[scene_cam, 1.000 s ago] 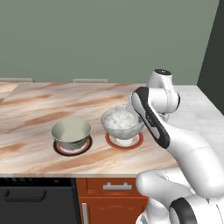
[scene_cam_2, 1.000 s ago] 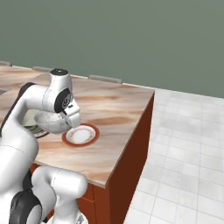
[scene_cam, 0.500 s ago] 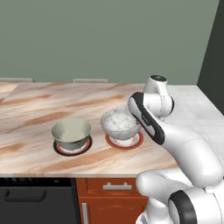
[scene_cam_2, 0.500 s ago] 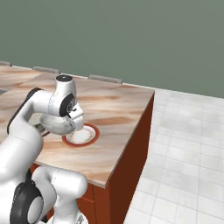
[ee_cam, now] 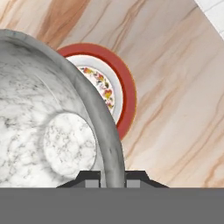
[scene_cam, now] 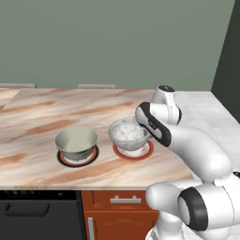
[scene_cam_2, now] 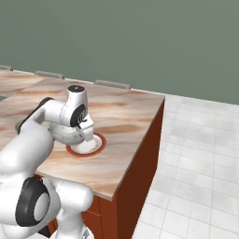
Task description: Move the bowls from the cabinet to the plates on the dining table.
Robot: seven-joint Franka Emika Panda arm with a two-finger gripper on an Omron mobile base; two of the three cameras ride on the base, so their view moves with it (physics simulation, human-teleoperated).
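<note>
Two-finger dark gripper (ee_cam: pixel 113 178) pinches the rim wall of the white-grey speckled marble-like bowl (ee_cam: pixel 52 131), one tip inside, one outside; jaws narrow, closed on the rim.

Bowl sits over the red-rimmed plate with white centre (scene_cam: pixel 133 151), near the front edge of the beige-pink marble dining table (scene_cam: pixel 42 117), toward its right end. Whether the foot already rests on the plate or hangs just above: cannot tell from the base views.

Handling estimate: stone-like, stiff, probably heavy for its size, smooth, likely to chip if dropped. A single-point rim grip lets it tilt; keep it level.

Farther along, to the left, the shiny grey metal bowl with cream inside (scene_cam: pixel 76 141) stands on the black-rimmed plate (scene_cam: pixel 78 158).

Hand view gives the plate's coloured centre pattern and the finger placement. Left base view gives both bowls together. Right base view shows the table's right end and the floor beyond.
</note>
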